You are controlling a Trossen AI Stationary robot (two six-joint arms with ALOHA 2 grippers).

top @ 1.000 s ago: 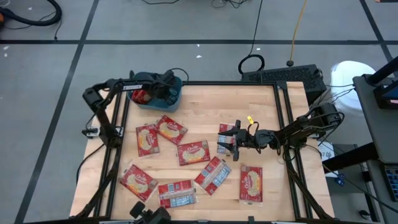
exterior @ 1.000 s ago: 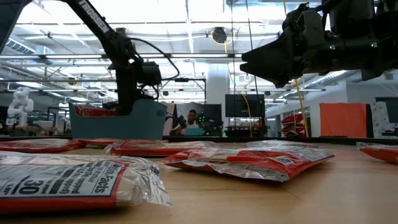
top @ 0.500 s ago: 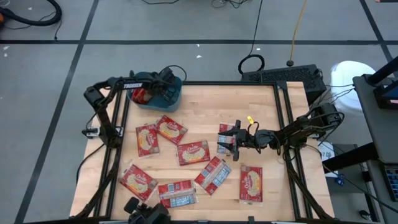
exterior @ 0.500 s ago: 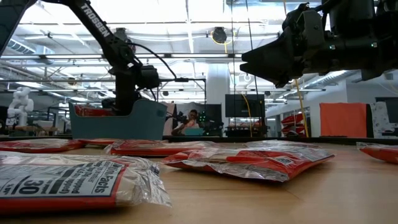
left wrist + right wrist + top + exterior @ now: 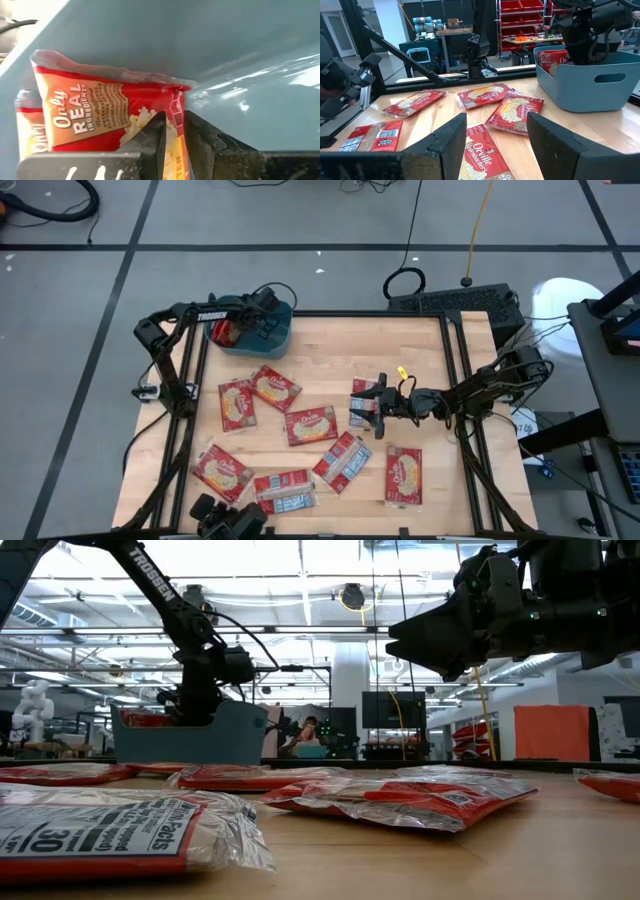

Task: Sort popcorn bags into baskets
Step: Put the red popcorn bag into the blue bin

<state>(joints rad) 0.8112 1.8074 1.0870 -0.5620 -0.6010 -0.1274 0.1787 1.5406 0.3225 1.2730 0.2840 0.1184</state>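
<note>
Currently catalogued, with the small teal-blue plastic rectangular bin (image 5: 252, 332) as landmark at the worktop's (image 5: 420, 360) far left corner.

Left end effector (image 5: 171, 131): inside the bin, fingers (image 5: 153, 137) closed narrowly on the edge of a flat red popcorn packet with a yellow-cream picture face (image 5: 105, 112). This packet stands on edge against the bin wall, beside another packet edge just visible at its side.

Right end effector (image 5: 378, 406): well apart from the bin, toward the worktop's middle, fingers spread wide and empty, hovering over a red packet (image 5: 485, 159) lying flat beneath it.

Remaining stock: eight or so red packets lie loose on the worktop outside the bin, some picture face up, at least two showing the pale printed face (image 5: 342, 461).

Step in hand, as judged: depositing the held packet in the bin.

Handling advice:
- Open the left fingers only once the packet's lower edge rests on the bin floor, so it does not flip out.
- Keep it leaning on the packet already stored, leaving room for the rest.
- Lift straight up out of the bin, clear of the rim, to avoid dragging the bin or catching the film wrapper.
- The wrapper looks slick and crinkly; a slow release suits it.
- The right arm may descend on its packet meanwhile, since the two are well apart.
</note>
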